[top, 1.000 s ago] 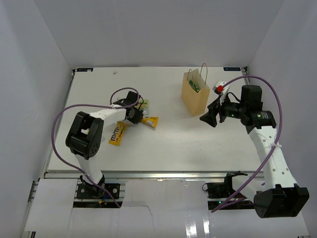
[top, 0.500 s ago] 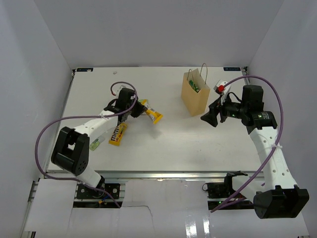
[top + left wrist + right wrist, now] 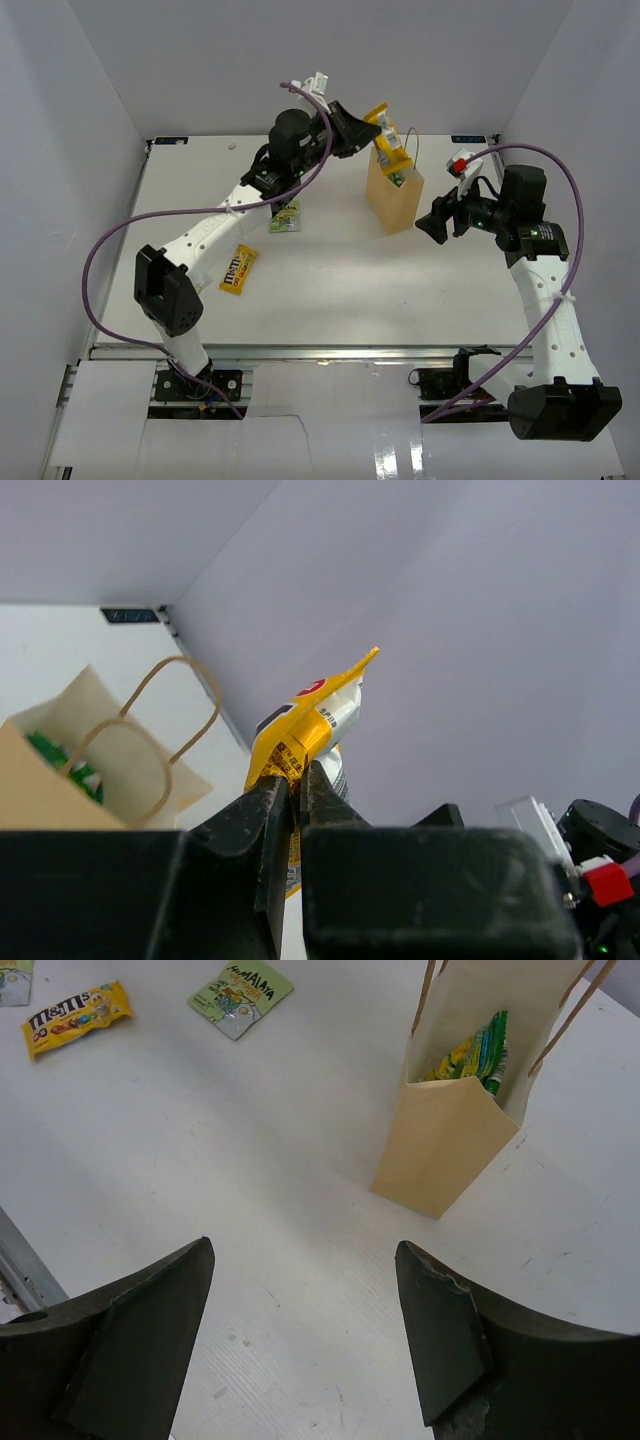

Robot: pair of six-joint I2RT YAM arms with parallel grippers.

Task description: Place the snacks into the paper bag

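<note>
My left gripper (image 3: 362,128) is shut on the yellow bar wrapper (image 3: 379,121) and holds it in the air just above the open top of the tan paper bag (image 3: 393,195). In the left wrist view the wrapper (image 3: 305,730) sticks up from between my shut fingers, with the bag (image 3: 60,770) at lower left. A green-white packet (image 3: 478,1055) lies inside the bag (image 3: 450,1135). The M&M's pack (image 3: 238,268) and a green-white pouch (image 3: 286,216) lie on the table. My right gripper (image 3: 432,224) is open and empty, right of the bag.
White walls enclose the table on the left, back and right. The right wrist view shows the M&M's pack (image 3: 77,1017), the green-white pouch (image 3: 240,996) and part of another pouch (image 3: 14,980) at the far left corner. A purple cable loops over each arm.
My left gripper has lifted the yellow bar wrapper off the table and carried it right and back to above the bag. The green-white pouch is uncovered. My right gripper shifted slightly right.
</note>
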